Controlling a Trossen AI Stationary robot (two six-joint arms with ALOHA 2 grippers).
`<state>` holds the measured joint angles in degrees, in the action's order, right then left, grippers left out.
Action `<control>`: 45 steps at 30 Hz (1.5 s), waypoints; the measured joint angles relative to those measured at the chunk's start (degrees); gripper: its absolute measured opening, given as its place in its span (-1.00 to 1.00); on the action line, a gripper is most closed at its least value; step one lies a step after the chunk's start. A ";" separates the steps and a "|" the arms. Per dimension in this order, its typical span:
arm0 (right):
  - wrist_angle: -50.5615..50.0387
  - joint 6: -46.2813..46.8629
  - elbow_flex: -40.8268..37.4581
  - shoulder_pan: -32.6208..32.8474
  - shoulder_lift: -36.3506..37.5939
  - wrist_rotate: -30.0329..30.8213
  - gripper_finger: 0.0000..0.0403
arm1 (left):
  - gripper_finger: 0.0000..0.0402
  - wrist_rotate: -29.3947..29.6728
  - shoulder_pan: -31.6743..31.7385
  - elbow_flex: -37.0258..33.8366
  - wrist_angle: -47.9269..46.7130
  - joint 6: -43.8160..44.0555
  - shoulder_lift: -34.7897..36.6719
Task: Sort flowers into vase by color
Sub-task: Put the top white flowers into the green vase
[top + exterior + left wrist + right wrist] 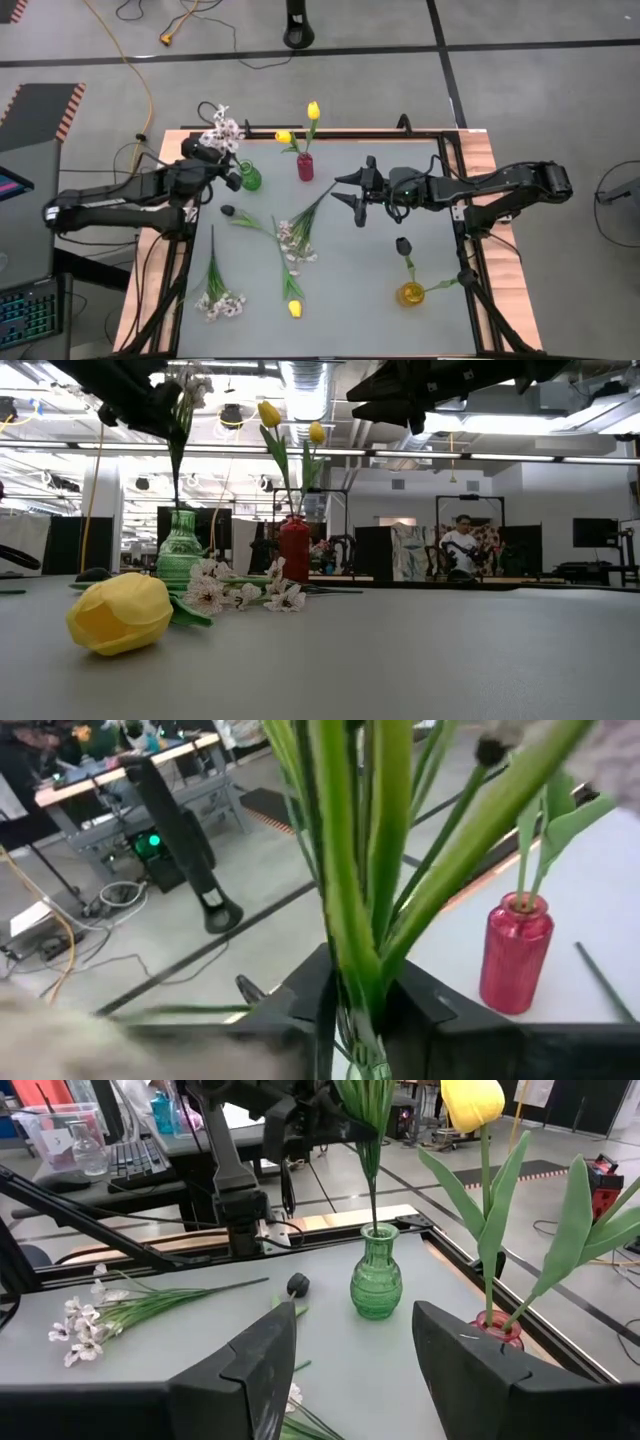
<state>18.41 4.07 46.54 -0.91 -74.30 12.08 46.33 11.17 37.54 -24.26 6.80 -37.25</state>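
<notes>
Now white spray (pixel 222 128) pinched in left claw (pixel 208 152), stem entering green vase (pixel 250 178).

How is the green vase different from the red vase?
The green vase is round-bellied and see-through, while the red vase is a slimmer, straighter bottle shape. The green vase has a white blossom spray's stem going into it, gripped by the left gripper; the red vase holds two yellow tulips and nothing grips them. The green vase stands nearer the table's left edge. Both stand upright near the table's far edge.
</notes>
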 joint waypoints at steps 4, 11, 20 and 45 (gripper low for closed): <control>0.00 0.00 0.00 0.00 0.00 0.00 0.12 | -0.58 -1.63 1.67 0.00 -0.01 0.10 -2.02; 0.00 -0.01 0.00 0.00 0.00 -0.02 0.12 | -0.26 -2.46 2.74 0.43 -0.57 -1.43 -2.76; -0.69 -0.01 0.00 0.00 0.00 -0.02 0.12 | -0.06 -9.62 2.76 6.20 -9.64 -1.41 -0.60; -10.89 -9.96 14.16 -0.08 -12.30 -6.21 0.03 | -0.09 -39.17 0.49 2.78 -21.39 11.92 7.59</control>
<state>7.53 -5.89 60.71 -0.99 -86.61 5.87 7.16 11.66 40.32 -45.65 18.72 -29.66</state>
